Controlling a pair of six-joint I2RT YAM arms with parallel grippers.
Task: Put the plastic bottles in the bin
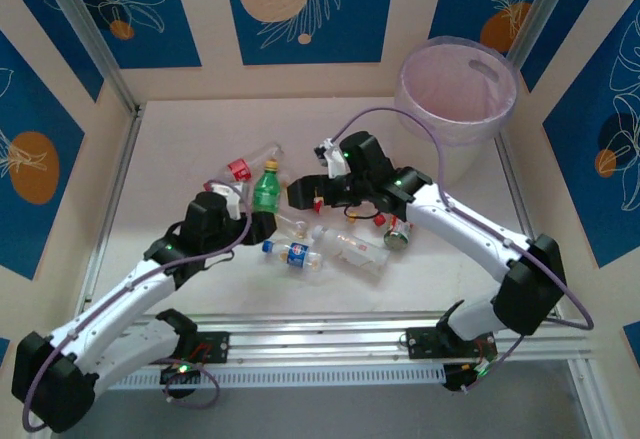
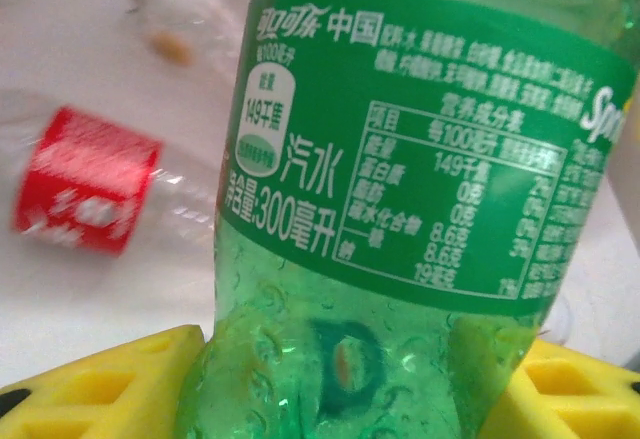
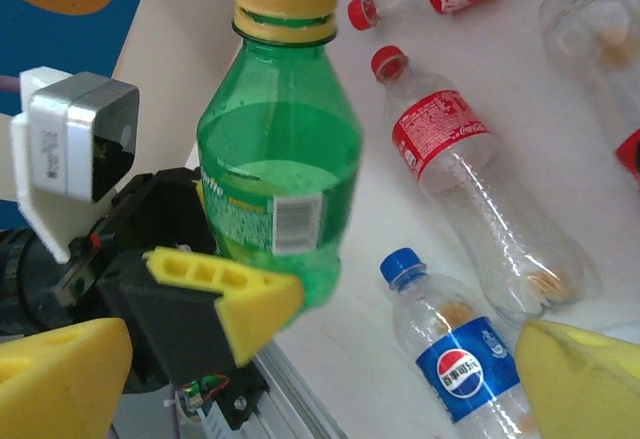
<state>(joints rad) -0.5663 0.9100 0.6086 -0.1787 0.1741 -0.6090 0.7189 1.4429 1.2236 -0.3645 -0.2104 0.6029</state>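
Currently we are working over a pale bench boxed in by beige walls with blue flowered panels, metal rails running along its near edge and sides. Our left gripper is clamping the green bottle upright near the bench's middle, while our right gripper is hanging wide open just beside it, above the loose bottles lying on their sides. We are seeing the bin standing in the far right corner, with bare bench lying open at the far left.
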